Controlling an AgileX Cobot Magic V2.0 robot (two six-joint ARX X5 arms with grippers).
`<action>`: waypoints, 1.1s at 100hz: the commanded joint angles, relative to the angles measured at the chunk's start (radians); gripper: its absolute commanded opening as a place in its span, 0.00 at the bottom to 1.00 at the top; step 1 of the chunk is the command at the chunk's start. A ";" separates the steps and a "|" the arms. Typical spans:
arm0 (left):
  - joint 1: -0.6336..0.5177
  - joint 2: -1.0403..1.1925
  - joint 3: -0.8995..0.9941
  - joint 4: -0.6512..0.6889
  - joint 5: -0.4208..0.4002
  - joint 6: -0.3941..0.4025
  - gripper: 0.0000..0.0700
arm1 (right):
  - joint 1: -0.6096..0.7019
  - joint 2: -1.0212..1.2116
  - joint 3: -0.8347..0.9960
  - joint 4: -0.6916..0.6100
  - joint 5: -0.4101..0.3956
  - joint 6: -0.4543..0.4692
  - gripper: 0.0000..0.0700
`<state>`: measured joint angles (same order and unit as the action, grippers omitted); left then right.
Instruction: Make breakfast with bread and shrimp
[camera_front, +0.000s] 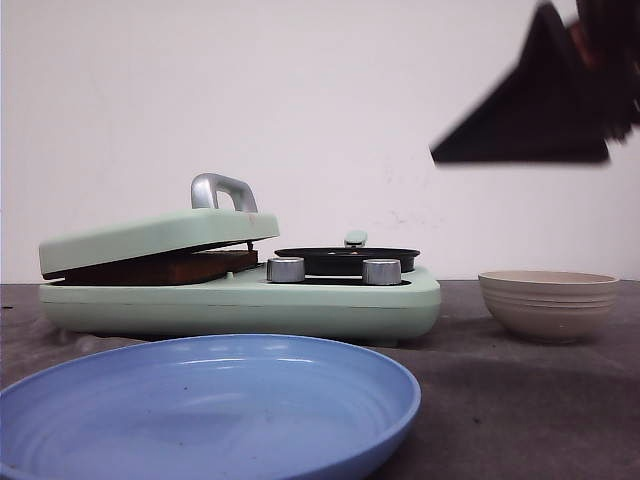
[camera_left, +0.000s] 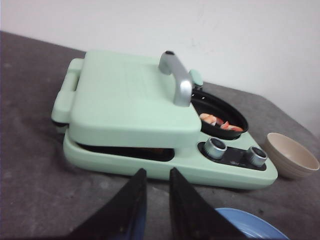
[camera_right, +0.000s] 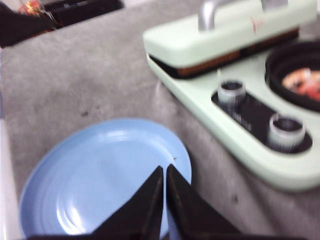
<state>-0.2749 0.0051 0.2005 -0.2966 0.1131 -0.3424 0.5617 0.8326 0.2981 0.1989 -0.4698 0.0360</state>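
Two empty grippers, left (camera_left: 154, 190) narrowly parted, right (camera_right: 165, 187) nearly closed, over grey table (camera_right: 80, 85), white wall (camera_front: 320, 100) behind

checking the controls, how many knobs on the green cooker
2. Left knob and right knob sit side by side on the cooker front, near the small black pan.

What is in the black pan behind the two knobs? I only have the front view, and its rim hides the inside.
Observer: The left wrist view shows orange-and-white shrimp pieces lying in the pan.
Operator: And the brown strip under the lid?
Observer: In the right wrist view it looks like a golden-brown bread edge pressed under the green lid.
Operator: Where is the right end effector?
Observer: The right end effector hangs over the blue plate, fingers together, holding nothing.
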 joint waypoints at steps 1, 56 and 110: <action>-0.004 -0.002 0.005 -0.002 -0.002 -0.002 0.00 | 0.005 0.003 -0.007 0.018 0.000 0.008 0.00; -0.004 -0.002 0.006 -0.047 0.002 -0.148 0.00 | 0.005 0.002 -0.010 0.051 0.025 0.009 0.00; 0.006 -0.002 0.005 -0.076 -0.006 -0.130 0.00 | 0.005 0.002 -0.010 0.051 0.025 0.009 0.00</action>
<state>-0.2745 0.0051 0.2005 -0.3573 0.1112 -0.4889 0.5617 0.8326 0.2844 0.2375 -0.4446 0.0380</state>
